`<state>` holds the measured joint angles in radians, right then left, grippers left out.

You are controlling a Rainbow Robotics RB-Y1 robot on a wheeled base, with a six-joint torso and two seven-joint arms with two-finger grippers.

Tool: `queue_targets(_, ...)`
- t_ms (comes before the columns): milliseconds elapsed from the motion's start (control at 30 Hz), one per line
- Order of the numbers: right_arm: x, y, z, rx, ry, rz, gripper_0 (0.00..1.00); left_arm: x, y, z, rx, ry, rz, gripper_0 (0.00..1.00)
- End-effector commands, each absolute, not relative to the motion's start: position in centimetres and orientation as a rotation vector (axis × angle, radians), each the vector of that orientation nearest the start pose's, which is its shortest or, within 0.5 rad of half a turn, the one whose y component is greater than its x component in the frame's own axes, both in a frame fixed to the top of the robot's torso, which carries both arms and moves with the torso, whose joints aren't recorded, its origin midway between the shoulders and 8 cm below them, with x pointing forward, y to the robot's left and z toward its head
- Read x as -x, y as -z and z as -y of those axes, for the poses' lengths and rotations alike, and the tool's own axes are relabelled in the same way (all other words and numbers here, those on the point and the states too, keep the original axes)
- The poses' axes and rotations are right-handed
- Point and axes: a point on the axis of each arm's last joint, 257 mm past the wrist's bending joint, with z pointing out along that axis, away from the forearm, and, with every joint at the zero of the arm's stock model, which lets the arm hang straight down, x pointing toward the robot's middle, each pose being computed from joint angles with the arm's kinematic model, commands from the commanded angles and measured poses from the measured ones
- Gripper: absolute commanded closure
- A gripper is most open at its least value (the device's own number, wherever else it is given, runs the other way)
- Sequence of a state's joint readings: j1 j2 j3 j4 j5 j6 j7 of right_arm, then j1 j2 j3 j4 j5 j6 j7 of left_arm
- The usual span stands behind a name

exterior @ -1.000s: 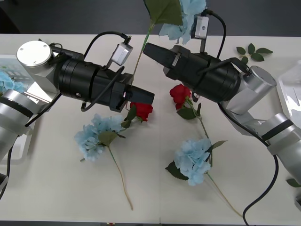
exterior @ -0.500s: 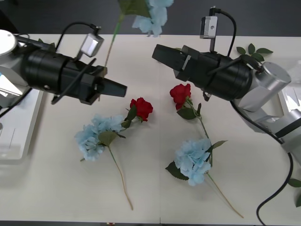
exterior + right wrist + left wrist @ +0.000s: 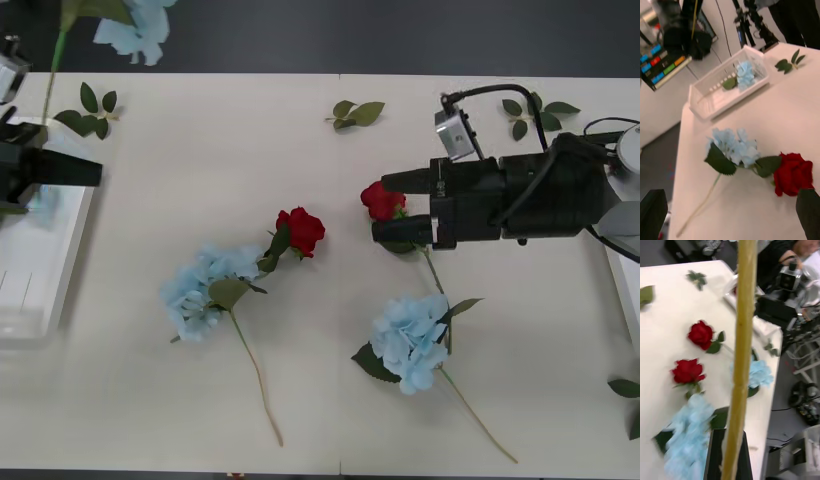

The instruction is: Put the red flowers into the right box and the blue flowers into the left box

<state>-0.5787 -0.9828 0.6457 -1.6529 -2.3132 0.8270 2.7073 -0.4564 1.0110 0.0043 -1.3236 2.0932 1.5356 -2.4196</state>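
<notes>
- The left pincer [image 3: 85,170], clamped on a blue flower's stem [image 3: 740,352], has swung left from mid-desk and now hangs over the left box [image 3: 40,290], so a drop looks next.
- The right pincer [image 3: 385,207], fingers apart, has dropped to a red rose [image 3: 382,200].
- The left box already holds one blue flower [image 3: 745,75].
- On the desk [image 3: 330,400] lie two roses and two blue flowers.

The left gripper [image 3: 95,172] sits at the table's far left edge, its arm mostly out of frame, black fingers pointing right and pinched together on a stem [image 3: 739,363] that rises upright between them. The right arm reaches in from the right side, level over the table, wrist horizontal. The right gripper [image 3: 377,207] points left, fingers [image 3: 808,212] spread apart and holding nothing.
</notes>
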Motion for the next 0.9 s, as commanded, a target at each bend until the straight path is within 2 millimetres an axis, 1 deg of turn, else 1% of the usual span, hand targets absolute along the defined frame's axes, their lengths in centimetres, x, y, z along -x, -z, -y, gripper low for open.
queue_targets(33,-40.5,12.7,5.5,1.244,-0.963,-1.682,0.00,-43.2,7.3,-32.1,-0.870,0.879,-2.040,1.00)
queue_targets(200,-38.7,15.9,7.1,1.252,-0.872,-1.882,0.00,-44.0,9.0,-39.9,-0.714,0.662,-2.175,1.00)
queue_targets(233,-38.4,16.6,7.7,1.255,-0.833,-1.927,0.00,-44.1,9.3,-41.7,-0.680,0.610,-2.205,1.00)
queue_targets(267,-37.9,17.3,8.4,1.259,-0.801,-1.966,0.00,-44.2,9.5,-43.0,-0.655,0.566,-2.225,1.00)
queue_targets(300,-37.7,17.7,8.7,1.260,-0.787,-1.987,0.00,-44.2,9.7,-43.7,-0.646,0.541,-2.237,1.00)
queue_targets(367,-36.7,19.3,10.5,1.268,-0.705,-2.056,0.00,-44.1,10.1,-46.7,-0.594,0.427,-2.284,1.00)
queue_targets(400,-36.4,19.6,10.8,1.270,-0.688,-2.071,0.00,-44.1,10.1,-47.5,-0.581,0.400,-2.293,1.00)
queue_targets(433,-35.8,20.7,12.2,1.268,-0.638,-2.117,0.00,-44.1,10.3,-49.1,-0.551,0.340,-2.318,1.00)
queue_targets(533,-34.5,22.3,14.2,1.255,-0.556,-2.188,0.00,-43.9,10.6,-51.9,-0.501,0.229,-2.362,1.00)
queue_targets(567,-34.4,22.5,14.4,1.248,-0.543,-2.199,0.00,-43.9,10.6,-52.4,-0.492,0.205,-2.370,1.00)
queue_targets(667,-33.6,24.3,17.0,1.218,-0.439,-2.276,0.00,-44.0,11.0,-55.7,-0.442,0.051,-2.419,1.00)
queue_targets(800,-33.1,25.7,19.5,1.232,-0.312,-2.334,0.00,-43.8,11.8,-58.2,-0.389,-0.078,-2.478,1.00)
queue_targets(900,-33.5,26.8,21.7,1.222,-0.201,-2.373,0.00,-43.3,12.8,-59.6,-0.326,-0.162,-2.545,1.00)
